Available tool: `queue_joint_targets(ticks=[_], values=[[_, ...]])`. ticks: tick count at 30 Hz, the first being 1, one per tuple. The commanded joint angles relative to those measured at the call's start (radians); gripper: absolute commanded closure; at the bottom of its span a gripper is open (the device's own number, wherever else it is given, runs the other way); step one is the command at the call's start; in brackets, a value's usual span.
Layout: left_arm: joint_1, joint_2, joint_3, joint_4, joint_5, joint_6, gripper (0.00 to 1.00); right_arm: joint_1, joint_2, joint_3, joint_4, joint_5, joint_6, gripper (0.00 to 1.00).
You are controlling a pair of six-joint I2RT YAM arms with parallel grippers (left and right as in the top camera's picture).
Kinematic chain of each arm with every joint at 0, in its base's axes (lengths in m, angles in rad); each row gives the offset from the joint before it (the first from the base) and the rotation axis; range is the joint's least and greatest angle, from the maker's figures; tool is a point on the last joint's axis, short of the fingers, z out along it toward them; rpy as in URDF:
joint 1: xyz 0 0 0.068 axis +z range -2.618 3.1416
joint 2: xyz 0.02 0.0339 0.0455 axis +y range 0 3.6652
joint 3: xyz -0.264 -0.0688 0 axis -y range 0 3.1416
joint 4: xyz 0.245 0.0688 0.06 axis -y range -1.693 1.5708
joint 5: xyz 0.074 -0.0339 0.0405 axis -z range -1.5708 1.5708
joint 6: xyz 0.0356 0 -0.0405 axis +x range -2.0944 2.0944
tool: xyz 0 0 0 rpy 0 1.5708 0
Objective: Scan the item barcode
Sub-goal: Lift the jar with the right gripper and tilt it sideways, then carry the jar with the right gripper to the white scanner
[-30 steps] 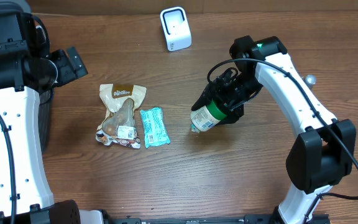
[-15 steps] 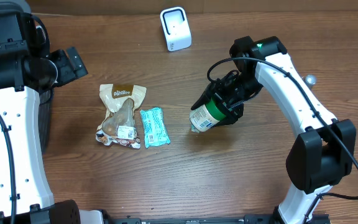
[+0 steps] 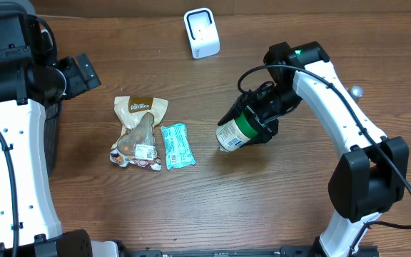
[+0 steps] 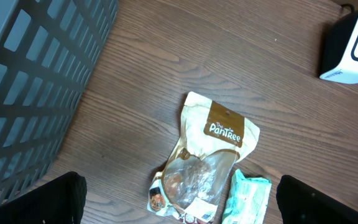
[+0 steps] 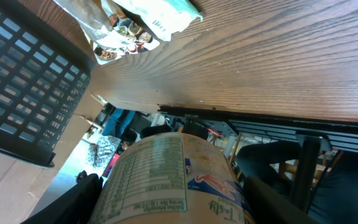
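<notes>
Overhead: the right gripper [image 3: 257, 114] clamps a green-banded bottle [image 3: 235, 133], its fingers plainly visible around the bottle. The bottle is tilted toward 7 o'clock, at 3 o'clock from the teal packet [image 3: 177, 145] and at 5 o'clock from the white scanner [image 3: 202, 33]. Its label is too small to read. The left gripper [image 3: 84, 71], spread and empty, sits at 10 o'clock from the pouch [image 3: 138, 132].

Left wrist: only the fingertips [image 4: 51, 202] show, cut off at the bottom corners and wide apart. The pouch reads "The PanTree". The basket [image 4: 36, 74] fills 9 to 11 o'clock, and the scanner is cropped at 2 o'clock.

Right wrist: the bottle's label fills 6 o'clock, its fine print blurred. The dark fingers [image 5: 73, 202] press on both sides.
</notes>
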Motion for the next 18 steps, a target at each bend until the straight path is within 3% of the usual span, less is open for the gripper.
queue_joint_targets(ticks=[1,13,16,18], values=[[0.002,0.002,0.006,0.0,0.0,0.011,0.0,0.003,-0.029,0.024,0.001,-0.039,0.003,0.38],[0.002,0.002,0.006,0.0,0.0,0.011,0.01,0.003,-0.029,0.024,0.021,-0.029,0.007,0.38],[-0.005,0.002,0.006,0.0,0.0,0.011,0.0,0.003,-0.029,0.024,0.08,0.076,0.006,0.38],[-0.005,0.002,0.006,0.0,0.0,0.011,0.0,0.003,-0.029,0.024,0.155,0.245,0.006,0.38]])
